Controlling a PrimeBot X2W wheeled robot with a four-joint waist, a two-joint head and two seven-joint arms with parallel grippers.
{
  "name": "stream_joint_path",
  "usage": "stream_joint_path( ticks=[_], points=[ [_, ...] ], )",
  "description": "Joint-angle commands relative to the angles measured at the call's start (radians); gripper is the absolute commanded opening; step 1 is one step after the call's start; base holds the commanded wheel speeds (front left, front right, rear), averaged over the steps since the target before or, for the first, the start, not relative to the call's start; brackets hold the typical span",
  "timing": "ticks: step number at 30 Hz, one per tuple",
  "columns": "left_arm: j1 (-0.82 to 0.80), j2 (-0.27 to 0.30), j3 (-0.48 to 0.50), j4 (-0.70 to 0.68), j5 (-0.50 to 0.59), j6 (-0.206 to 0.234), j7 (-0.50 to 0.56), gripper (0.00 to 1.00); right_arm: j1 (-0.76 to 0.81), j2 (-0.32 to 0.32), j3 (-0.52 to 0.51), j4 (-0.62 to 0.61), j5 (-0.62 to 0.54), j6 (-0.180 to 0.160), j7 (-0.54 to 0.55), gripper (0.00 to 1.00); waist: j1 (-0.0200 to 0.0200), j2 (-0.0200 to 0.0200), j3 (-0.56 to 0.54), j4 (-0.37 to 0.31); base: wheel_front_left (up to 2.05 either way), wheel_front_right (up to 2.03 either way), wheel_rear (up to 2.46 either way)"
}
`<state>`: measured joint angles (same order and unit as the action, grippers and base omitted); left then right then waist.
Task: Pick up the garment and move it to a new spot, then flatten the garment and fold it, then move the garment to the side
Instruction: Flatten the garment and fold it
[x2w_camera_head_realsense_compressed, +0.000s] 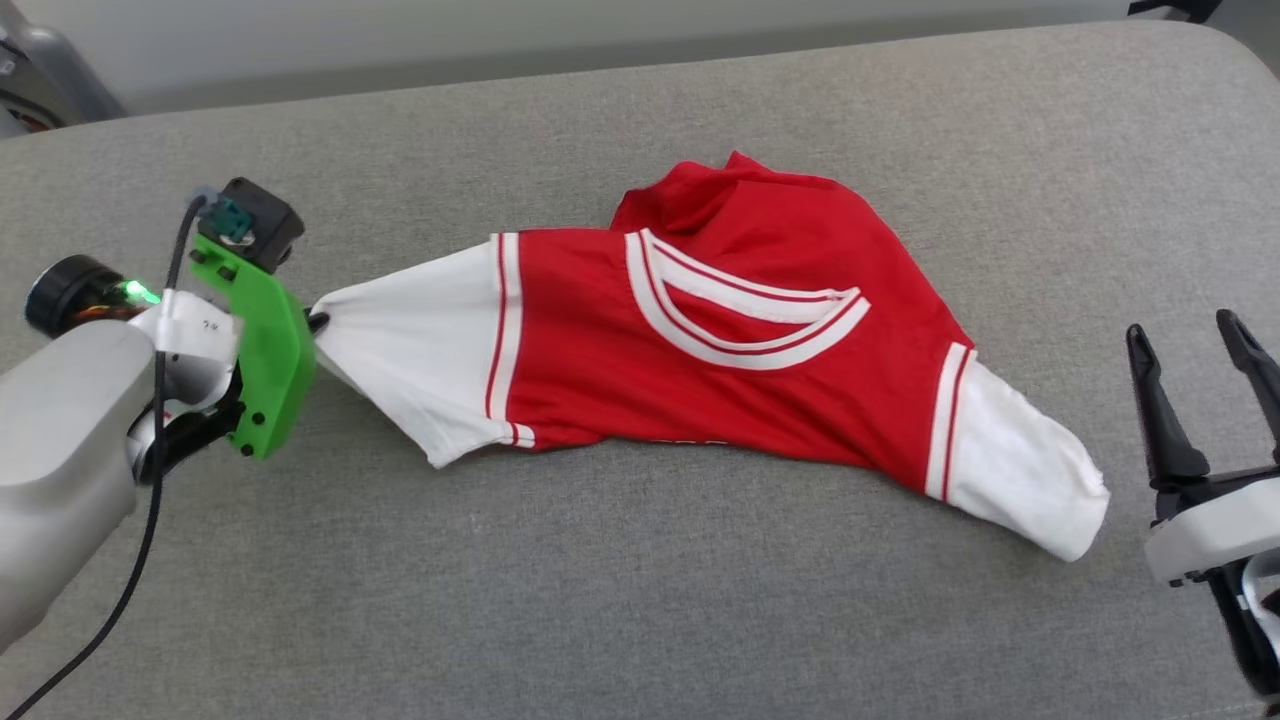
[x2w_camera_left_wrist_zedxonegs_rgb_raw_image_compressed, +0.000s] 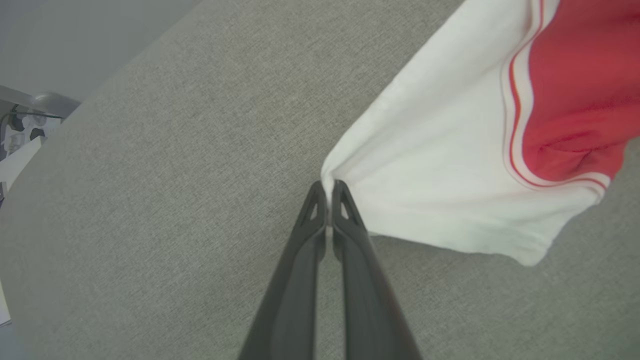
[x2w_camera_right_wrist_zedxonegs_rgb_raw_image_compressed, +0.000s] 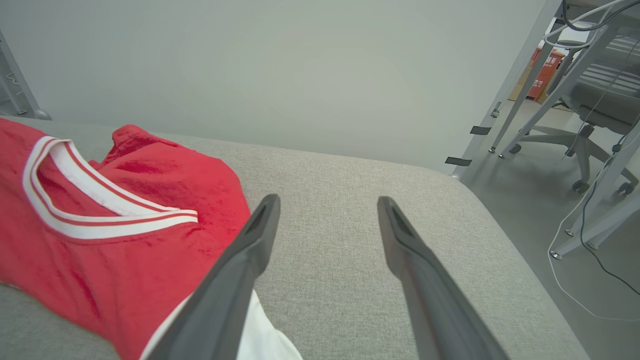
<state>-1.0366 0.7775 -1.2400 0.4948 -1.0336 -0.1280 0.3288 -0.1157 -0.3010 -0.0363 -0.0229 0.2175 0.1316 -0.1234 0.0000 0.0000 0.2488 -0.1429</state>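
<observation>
Judged soft and limp, the garment (x2w_camera_head_realsense_compressed: 740, 400) is gripped at a sleeve edge by the left hand (x2w_camera_left_wrist_zedxonegs_rgb_raw_image_compressed: 327, 189); the right hand (x2w_camera_head_realsense_compressed: 1182, 330) is seen released nearby.

You have a grey upholstered surface (x2w_camera_head_realsense_compressed: 640, 560) before you and a plain pale wall (x2w_camera_right_wrist_zedxonegs_rgb_raw_image_compressed: 280, 65) behind it. Past its rounded corner are grey floor (x2w_camera_right_wrist_zedxonegs_rgb_raw_image_compressed: 520, 210), slanted metal table legs (x2w_camera_right_wrist_zedxonegs_rgb_raw_image_compressed: 601, 185), a wheeled office chair (x2w_camera_right_wrist_zedxonegs_rgb_raw_image_compressed: 597, 97), and possibly a red carton (x2w_camera_right_wrist_zedxonegs_rgb_raw_image_compressed: 547, 70).
</observation>
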Motion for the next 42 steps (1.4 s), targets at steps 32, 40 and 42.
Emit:
stream_joint_path(
  ticks=[32, 40, 42],
  points=[
    [-0.014, 0.029, 0.013, -0.079, 0.051, 0.046, -0.078, 0.00, -0.203, -0.392, 0.447, 0.106, 0.414, -0.001, 0.833, 1.00, 0.0000, 0.0000, 0.041, 0.114, 0.00, 0.00, 0.00],
    [-0.024, 0.016, 0.011, -0.087, 0.059, 0.049, -0.086, 0.00, -0.207, -0.324, 0.574, 0.269, 0.459, -0.001, 0.712, 1.00, 0.0000, 0.0000, 0.068, 0.130, 0.00, 0.00, 0.00],
    [-0.022, 0.017, 0.011, -0.088, 0.059, 0.050, -0.088, 0.00, -0.211, -0.324, 0.614, 0.298, 0.465, -0.001, 0.674, 1.00, 0.0000, 0.0000, 0.070, 0.130, 0.00, 0.00, 0.00]
  ],
)
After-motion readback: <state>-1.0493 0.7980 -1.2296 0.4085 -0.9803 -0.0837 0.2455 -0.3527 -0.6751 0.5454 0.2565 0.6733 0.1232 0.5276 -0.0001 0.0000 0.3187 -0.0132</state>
